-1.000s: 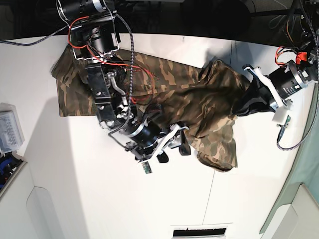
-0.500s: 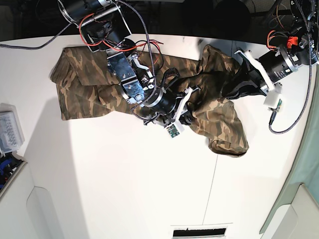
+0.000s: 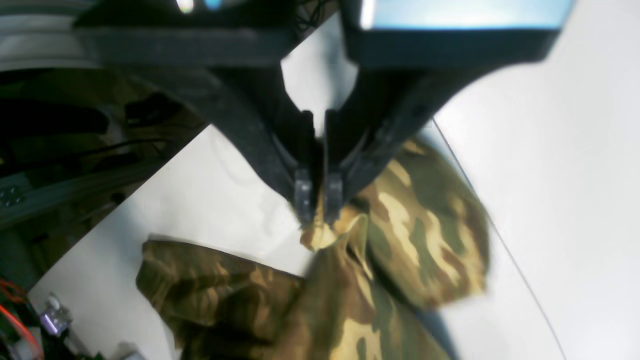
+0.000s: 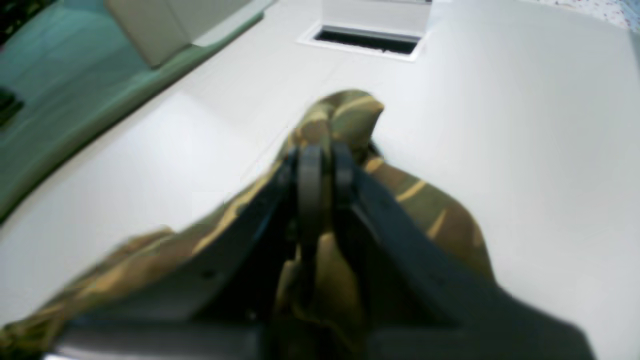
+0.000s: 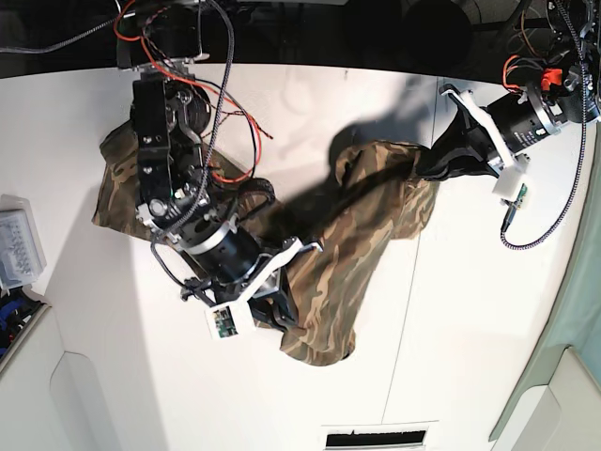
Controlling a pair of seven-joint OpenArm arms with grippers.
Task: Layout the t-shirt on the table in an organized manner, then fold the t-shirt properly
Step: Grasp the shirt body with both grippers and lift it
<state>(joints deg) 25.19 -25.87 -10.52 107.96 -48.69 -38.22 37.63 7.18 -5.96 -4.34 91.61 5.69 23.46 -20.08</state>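
Both grippers are pinched onto the shirt [image 5: 357, 235] now, and that is the news. The right gripper [image 4: 322, 165], spread wide a second ago over the cloth, has clamped its jaws tight on a fold of camouflage; its own view shows fabric bunched up between the closed fingers and poking out past the tips. In the base view that right gripper [image 5: 272, 305] has swung down to the near end of the shirt, where half a second ago it sat up over the middle of it.

The left gripper [image 3: 318, 197] stays narrow, jaws nipped on a small peak of fabric, with the rest of the shirt hanging away below it. From the base view the left gripper [image 5: 439, 162] holds the far right end of the shirt, close to where it was before.

So the shirt now runs as a long diagonal band across the white desk [image 5: 470, 310], from the left gripper down to the right one, while a bunched part lies behind the right arm toward the desk's far left. It was a rumpled heap a second ago; now it is stretched between two holds.

My read: this is still the laying-out stage. With two grips set, pulling them apart should spread the cloth flat. Folding has not begun, and the bunched part by the right arm will need freeing.
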